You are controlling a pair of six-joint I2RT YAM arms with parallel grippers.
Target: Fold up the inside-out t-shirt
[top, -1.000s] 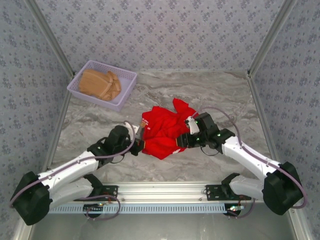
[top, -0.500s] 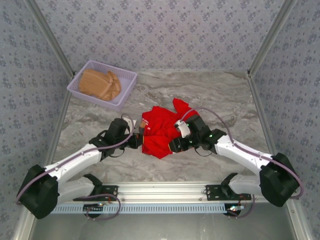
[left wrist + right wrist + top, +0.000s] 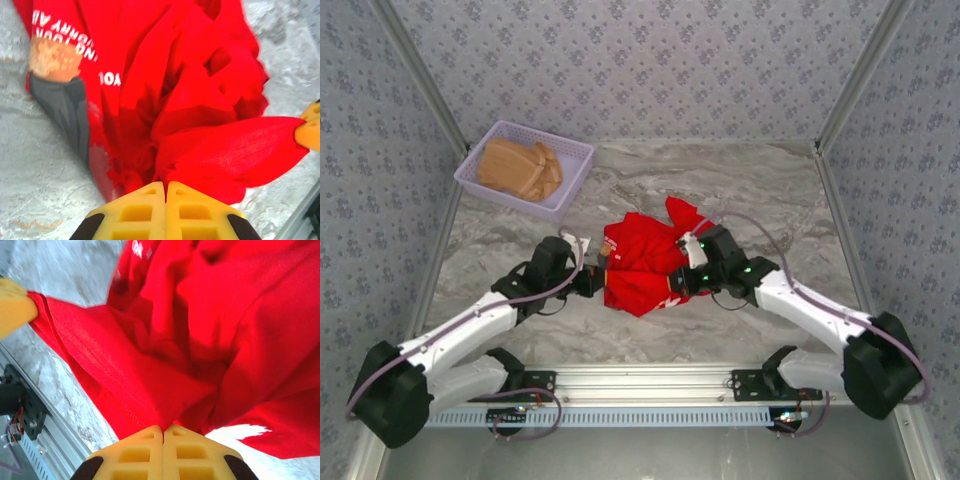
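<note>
The inside-out t-shirt (image 3: 645,262) is a bright red crumpled heap in the middle of the marble table, with white lettering (image 3: 65,22) showing in the left wrist view. My left gripper (image 3: 598,282) is at the heap's left edge, its yellow jaws shut on a pinch of red cloth (image 3: 165,183). My right gripper (image 3: 678,282) is at the heap's right side, jaws shut on a fold of the same shirt (image 3: 163,426). In each wrist view the other gripper's yellow fingertip (image 3: 14,306) holds the far end of a taut red fold (image 3: 240,145).
A lilac basket (image 3: 570,160) at the back left holds a tan folded garment (image 3: 520,168). Patterned walls close in the table on three sides. A metal rail (image 3: 650,382) with the arm bases runs along the near edge.
The right gripper, open before, has closed on the shirt's cloth after moving in on the heap's right side. The left gripper stayed shut on the shirt's left edge.
</note>
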